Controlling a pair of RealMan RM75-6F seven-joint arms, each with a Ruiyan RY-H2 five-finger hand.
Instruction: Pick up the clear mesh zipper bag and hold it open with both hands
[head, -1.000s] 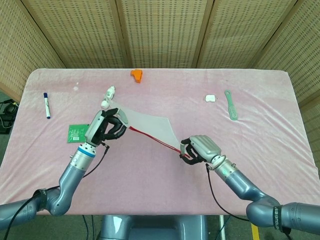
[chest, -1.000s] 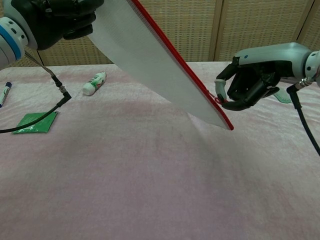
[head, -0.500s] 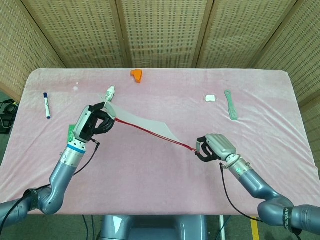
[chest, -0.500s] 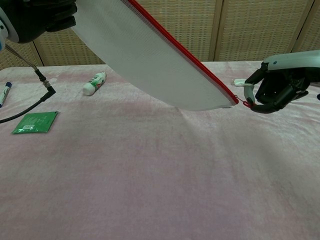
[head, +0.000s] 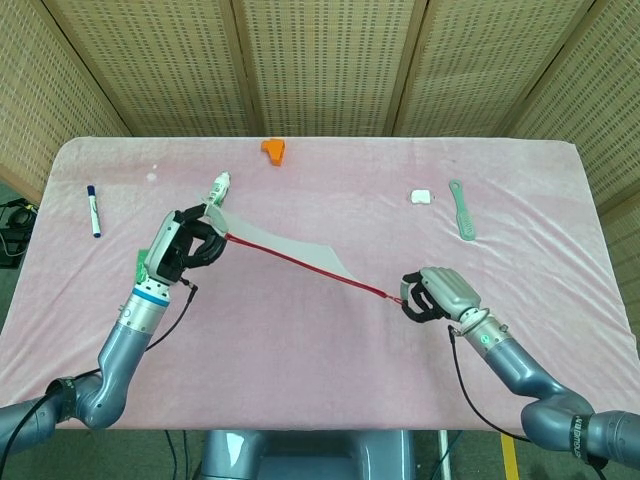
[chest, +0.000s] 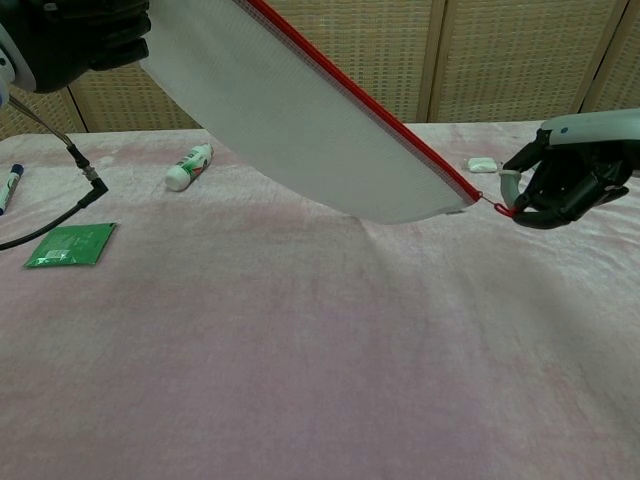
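The clear mesh zipper bag (head: 290, 250) (chest: 300, 130), white mesh with a red zipper along its top edge, hangs stretched above the pink table between both hands. My left hand (head: 185, 245) (chest: 75, 35) grips its upper left corner, raised well off the table. My right hand (head: 440, 296) (chest: 570, 185), lower and to the right, pinches the red zipper pull at the bag's far end. The zipper line runs taut and straight between them. I cannot tell from either view whether the bag's mouth is parted.
A green packet (head: 148, 262) (chest: 68, 244) and a small white tube (head: 217, 186) (chest: 188, 167) lie near the left arm. A blue marker (head: 93, 210), an orange piece (head: 273, 149), a white eraser (head: 421, 197) and a green comb (head: 462, 210) are spread over the pink cloth.
The right hand has drawn the zipper pull further right and away, the left hand moved left and up; the bag is stretched longer and flatter than a second ago.
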